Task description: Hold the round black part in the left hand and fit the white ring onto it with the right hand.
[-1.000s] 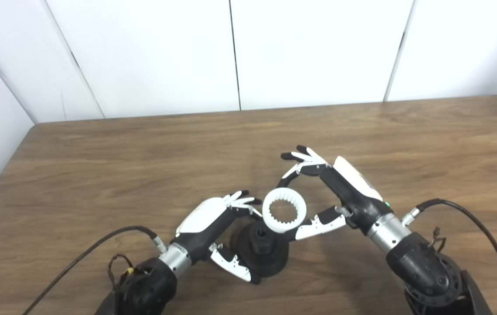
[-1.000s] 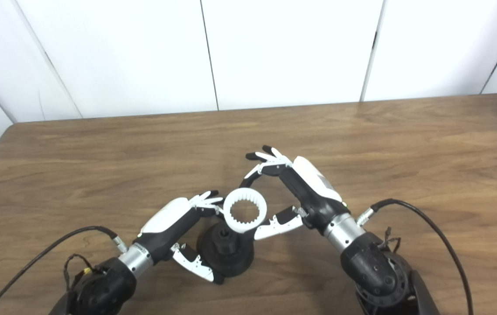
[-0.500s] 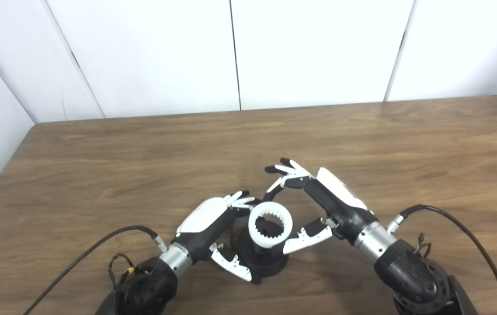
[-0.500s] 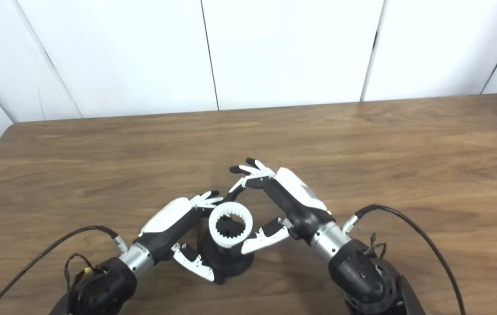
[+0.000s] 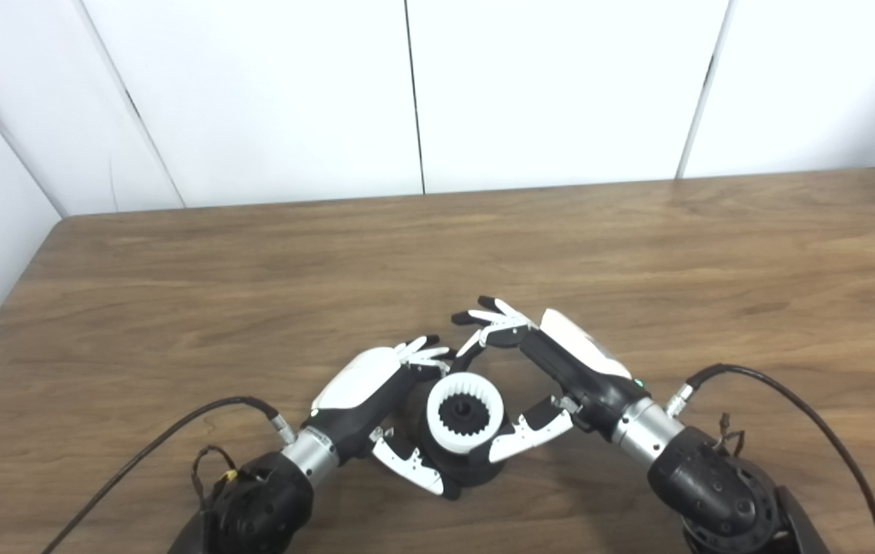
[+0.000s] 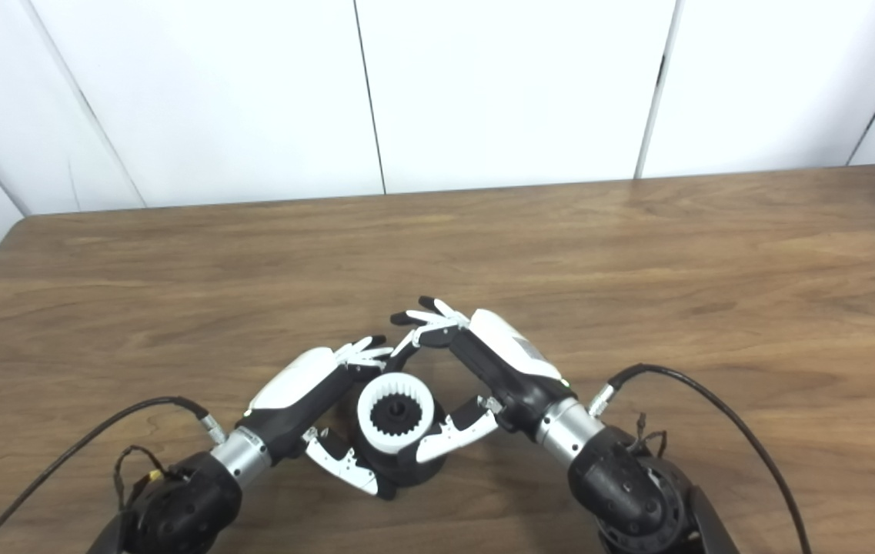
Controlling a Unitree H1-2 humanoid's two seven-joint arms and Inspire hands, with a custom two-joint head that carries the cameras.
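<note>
You will find little to read here: a small marking shows on the left hand's silver wrist ring, but no text, label, brand, number or sign shows on the parts the hands hold, on the table or on the wall panels behind it.
</note>
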